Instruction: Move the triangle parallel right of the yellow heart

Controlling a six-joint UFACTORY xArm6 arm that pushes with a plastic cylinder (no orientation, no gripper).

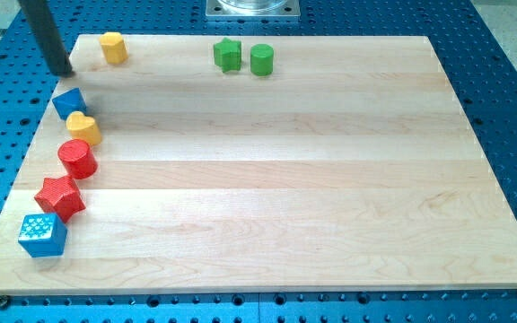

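Observation:
The blue triangle (pixel 69 102) lies near the board's left edge, touching the yellow heart (pixel 84 128) just below and to its right. My tip (pixel 62 71) rests on the board just above the blue triangle, a short gap apart, toward the view's top left.
Below the heart along the left edge lie a red cylinder (pixel 77 158), a red star (pixel 59 197) and a blue cube (pixel 42 235). A yellow hexagon block (pixel 112 47) sits at the top left. A green star (pixel 228 55) and green cylinder (pixel 261 59) sit at top centre.

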